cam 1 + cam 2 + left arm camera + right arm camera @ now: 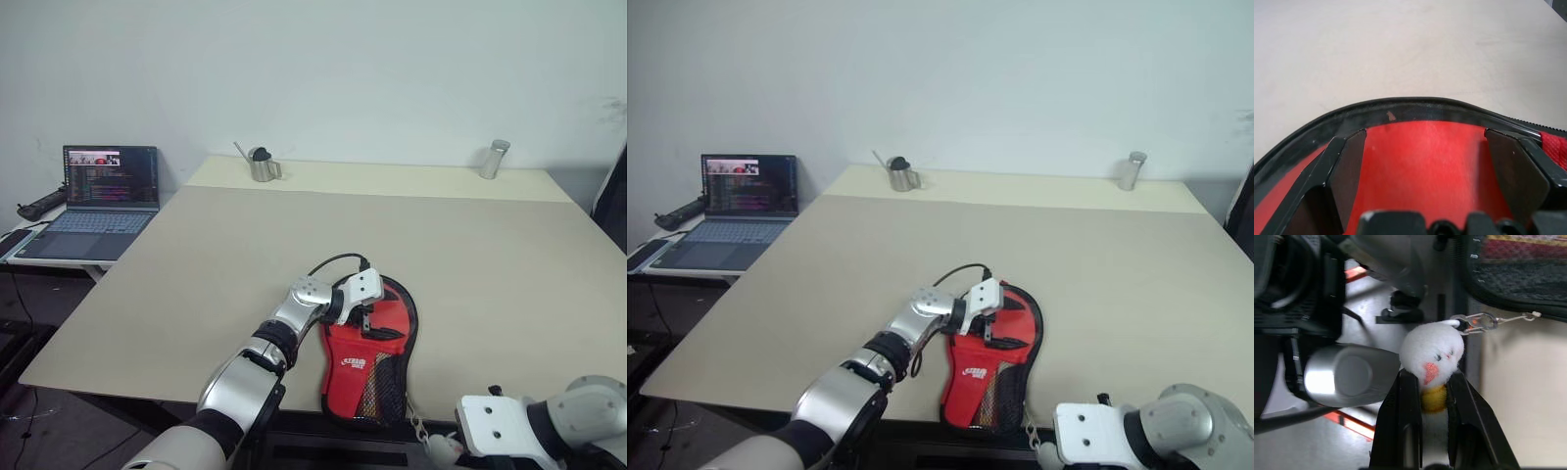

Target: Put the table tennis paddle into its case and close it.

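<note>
The case lies on the worktop with its long axis running to the near edge, left fingers spread wide over its round far end, right fingers pinching the plush zipper charm off its near end.

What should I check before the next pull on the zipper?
1. Case flat on table: ok, handle end at the near edge.
2. Left pincer open over the round end of the case: ok; whether it presses down, cannot tell.
3. Right pincer shut on the plush charm: ok.
4. Charm's chain leads to the case: ok.
5. Paddle inside: cannot tell.
6. Zipper fully closed: cannot tell.
</note>
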`<state>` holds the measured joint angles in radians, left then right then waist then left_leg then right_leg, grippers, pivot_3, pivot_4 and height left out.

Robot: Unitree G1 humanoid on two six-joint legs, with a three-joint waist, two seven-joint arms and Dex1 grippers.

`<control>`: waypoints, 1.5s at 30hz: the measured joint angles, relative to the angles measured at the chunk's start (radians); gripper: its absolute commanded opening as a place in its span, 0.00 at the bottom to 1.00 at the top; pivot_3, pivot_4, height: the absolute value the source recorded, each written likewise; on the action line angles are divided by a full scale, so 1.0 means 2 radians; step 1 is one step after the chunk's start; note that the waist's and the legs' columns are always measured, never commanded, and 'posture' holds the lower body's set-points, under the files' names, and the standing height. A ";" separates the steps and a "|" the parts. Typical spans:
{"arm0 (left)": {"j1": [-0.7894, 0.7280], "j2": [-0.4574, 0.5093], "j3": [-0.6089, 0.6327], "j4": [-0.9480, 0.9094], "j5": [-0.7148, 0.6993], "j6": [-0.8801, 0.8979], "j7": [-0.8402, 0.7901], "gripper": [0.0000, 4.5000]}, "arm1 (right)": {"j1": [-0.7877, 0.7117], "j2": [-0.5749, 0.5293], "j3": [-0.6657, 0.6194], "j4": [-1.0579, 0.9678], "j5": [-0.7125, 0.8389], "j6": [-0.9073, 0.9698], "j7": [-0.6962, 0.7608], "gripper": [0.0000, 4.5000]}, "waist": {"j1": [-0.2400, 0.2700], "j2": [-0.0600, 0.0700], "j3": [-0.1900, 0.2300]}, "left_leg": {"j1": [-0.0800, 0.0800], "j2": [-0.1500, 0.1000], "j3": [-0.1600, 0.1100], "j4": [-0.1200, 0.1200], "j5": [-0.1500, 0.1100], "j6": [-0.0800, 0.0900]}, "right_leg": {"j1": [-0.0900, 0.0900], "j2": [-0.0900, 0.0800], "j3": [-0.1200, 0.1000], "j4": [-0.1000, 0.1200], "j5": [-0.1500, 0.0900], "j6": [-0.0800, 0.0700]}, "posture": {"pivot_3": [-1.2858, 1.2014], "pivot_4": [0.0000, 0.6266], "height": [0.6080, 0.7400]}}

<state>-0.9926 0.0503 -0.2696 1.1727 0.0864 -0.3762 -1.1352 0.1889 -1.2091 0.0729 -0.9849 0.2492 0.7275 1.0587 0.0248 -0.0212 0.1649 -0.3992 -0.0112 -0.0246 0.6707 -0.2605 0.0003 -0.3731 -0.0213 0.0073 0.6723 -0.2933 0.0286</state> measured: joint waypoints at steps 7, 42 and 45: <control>-0.009 -0.012 0.000 0.013 0.008 -0.002 0.007 0.94 | 0.025 -0.022 -0.003 -0.007 0.039 -0.012 -0.032 0.05 | 0.000 0.000 0.000 | 0.000 0.000 0.000 0.000 0.000 0.000 | 0.000 0.000 0.000 0.000 0.000 0.000 | 0.52 0.24 1.00; 0.197 0.164 0.112 -0.466 -0.164 0.285 -0.038 0.94 | -0.261 0.180 -0.025 0.389 0.159 -0.072 -0.068 0.64 | -0.022 -0.001 0.002 | -0.001 0.002 0.004 -0.003 0.000 0.000 | -0.006 0.001 0.005 0.003 0.001 -0.003 | 0.52 0.24 1.00; 0.275 0.233 0.149 -0.583 -0.188 0.356 -0.018 0.94 | -0.301 0.188 -0.028 0.478 0.132 -0.113 -0.050 0.64 | -0.026 0.000 0.002 | 0.000 0.002 0.004 -0.003 0.000 0.000 | -0.005 0.001 0.005 0.003 0.001 -0.003 | 0.52 0.24 1.00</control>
<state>-0.4436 0.5170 0.0281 0.0059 -0.2900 0.3348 -1.1704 -0.4123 -0.8322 0.0178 -0.0295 0.5140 0.5017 0.9587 -0.0279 -0.0210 0.1696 -0.3997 -0.0077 -0.0162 0.6645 -0.2601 0.0001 -0.3839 -0.0201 0.0164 0.6787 -0.2915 0.0219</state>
